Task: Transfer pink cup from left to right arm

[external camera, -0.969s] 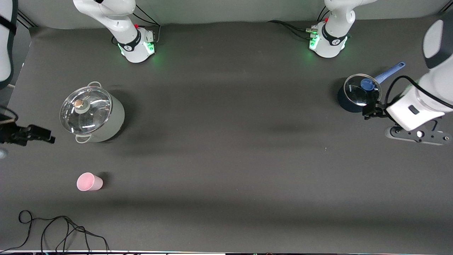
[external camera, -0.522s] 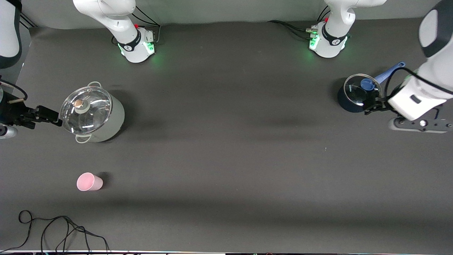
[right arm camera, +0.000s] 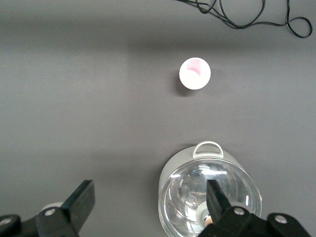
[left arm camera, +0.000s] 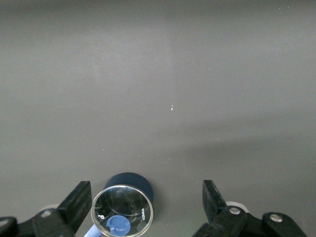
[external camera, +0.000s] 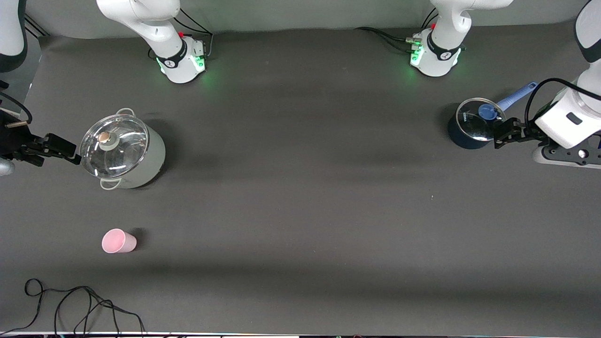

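My 2 arms are both held high at the ends of the dark grey cloth-covered table (external camera: 300, 211), and neither of them holds anything. My left gripper (left arm camera: 145, 207) hangs over the small dark blue pot with a round glass lid and a blue knob (external camera: 475, 123), its jaws wide apart. My right gripper (right arm camera: 150, 207) is beside the big pale green metal pot with a glass lid and a brass-coloured knob (external camera: 123, 151), at the right arm's end of the table, and its jaws are also wide apart.

The small pink plastic cup (external camera: 118, 241) stands alone on the table at the right arm's end, nearer to the front camera than the big pot and well apart from it. In the right wrist view the cup (right arm camera: 194, 73) shows as a pale round rim with a pink inside.

This scene fits 2 stages, I think: the cup is waiting to be picked up for the handover, or it was already passed and put down on my right arm's side. I cannot decide which from here.

The cup looks smooth, light and tapered, so it may tip easily. Both lids are shiny glass with metal rims. A thin black cable (external camera: 80, 305) lies in loops close to the table edge nearest to the front camera.
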{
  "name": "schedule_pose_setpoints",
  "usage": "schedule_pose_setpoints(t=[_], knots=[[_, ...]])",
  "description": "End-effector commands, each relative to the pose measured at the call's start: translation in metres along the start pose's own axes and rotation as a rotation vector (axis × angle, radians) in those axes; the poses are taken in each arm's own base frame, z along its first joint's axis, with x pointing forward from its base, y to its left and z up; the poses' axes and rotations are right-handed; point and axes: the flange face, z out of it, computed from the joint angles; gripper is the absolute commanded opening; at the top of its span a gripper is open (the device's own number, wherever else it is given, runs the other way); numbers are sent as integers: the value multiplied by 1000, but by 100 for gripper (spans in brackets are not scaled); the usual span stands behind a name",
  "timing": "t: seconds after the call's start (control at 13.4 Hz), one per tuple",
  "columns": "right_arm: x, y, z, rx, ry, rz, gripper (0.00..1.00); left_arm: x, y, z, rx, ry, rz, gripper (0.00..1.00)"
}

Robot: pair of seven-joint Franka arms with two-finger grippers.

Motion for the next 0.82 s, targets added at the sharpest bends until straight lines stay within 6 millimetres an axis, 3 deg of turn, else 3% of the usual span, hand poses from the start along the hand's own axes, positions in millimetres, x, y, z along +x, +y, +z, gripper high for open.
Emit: schedule_pose_setpoints(t=[0.0, 0.3, 0.45, 0.75], knots=[[-3, 3, -6, -39, -12, 1, 100, 0, 2, 2, -15, -12, 14, 100], [-9, -7, -5, -35, -63, -35, 100, -1, -1, 4, -15, -22, 11, 100], [-10, -6, -6, -34, -59, 45, 100, -1, 0, 6, -16, -26, 11, 100], [-10, -1, -6, -34, -62, 39, 100, -3, -4, 8, -16, -52, 31, 100]])
